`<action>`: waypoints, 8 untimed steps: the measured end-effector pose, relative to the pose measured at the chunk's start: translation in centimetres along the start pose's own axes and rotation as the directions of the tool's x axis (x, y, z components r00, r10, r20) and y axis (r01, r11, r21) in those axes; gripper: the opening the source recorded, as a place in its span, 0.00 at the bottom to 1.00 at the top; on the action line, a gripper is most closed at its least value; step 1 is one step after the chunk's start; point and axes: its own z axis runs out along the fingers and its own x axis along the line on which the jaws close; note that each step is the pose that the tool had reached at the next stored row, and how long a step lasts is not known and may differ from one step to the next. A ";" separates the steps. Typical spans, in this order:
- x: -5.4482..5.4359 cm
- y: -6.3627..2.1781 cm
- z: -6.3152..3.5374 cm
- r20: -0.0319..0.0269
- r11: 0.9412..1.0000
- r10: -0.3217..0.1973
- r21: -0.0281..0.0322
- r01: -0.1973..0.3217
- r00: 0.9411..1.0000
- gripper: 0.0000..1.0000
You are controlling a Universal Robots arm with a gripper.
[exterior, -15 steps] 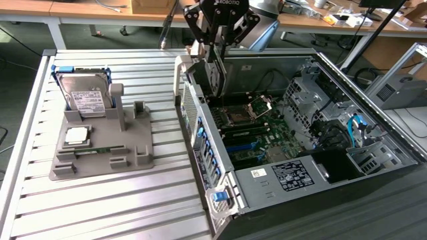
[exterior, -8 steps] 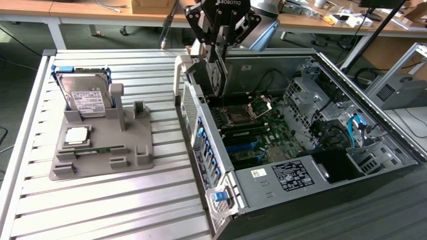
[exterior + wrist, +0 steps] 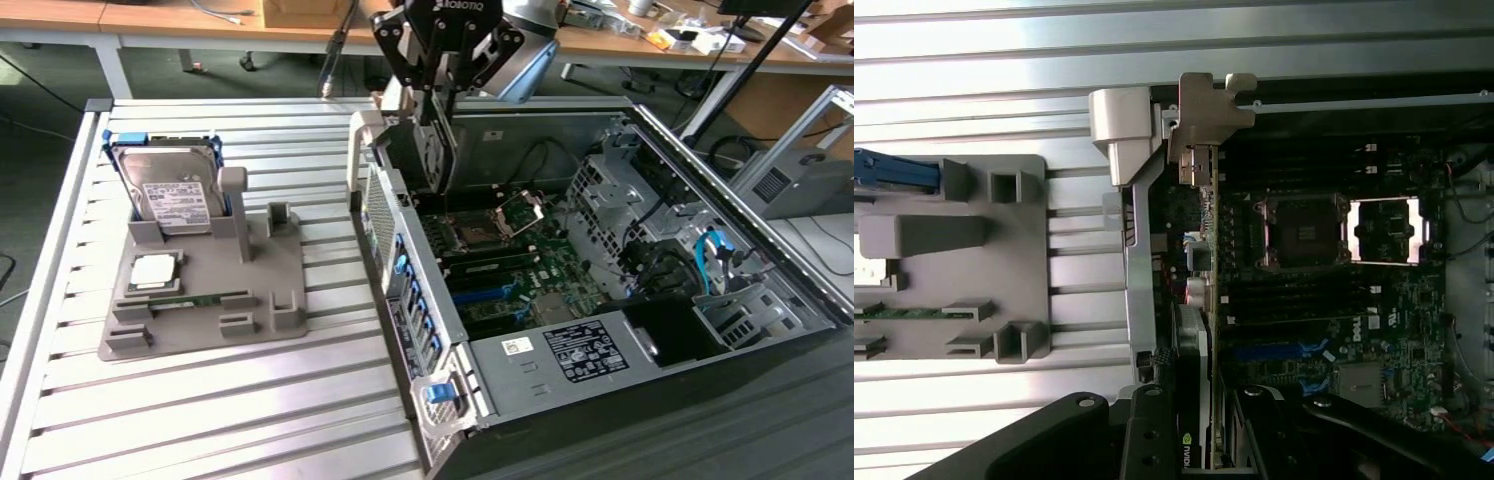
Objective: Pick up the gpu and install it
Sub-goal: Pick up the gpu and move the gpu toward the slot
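1. gpu [image 3: 430,150] clamped in my gripper [image 3: 434,100], on edge above the motherboard [image 3: 521,270], inside the open case [image 3: 747,200].
2. Arm points straight down.
3. Rear wall [image 3: 380,215] just beside the card; open room toward the exterior view's right.
4. Long axis runs level from my fingers; bracket [image 3: 1199,110] end farthest.

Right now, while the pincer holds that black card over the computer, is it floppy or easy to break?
Probably stiff: the gpu hangs straight from the pincer without sagging. Likely fragile, since small parts sit exposed on its board. Seemingly light for its size, as a grip at one edge carries it.
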 end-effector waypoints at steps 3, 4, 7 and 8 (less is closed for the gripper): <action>0.0 0.00 0.04 0.000 1.000 0.000 0.000 0.000 1.000 0.27; 0.0 0.00 0.04 0.000 1.000 0.000 0.000 0.000 1.000 0.27; -0.1 -0.04 0.08 0.000 1.000 0.000 0.000 0.000 1.000 0.27; -0.1 -0.06 0.09 0.000 1.000 0.000 0.000 0.000 1.000 0.27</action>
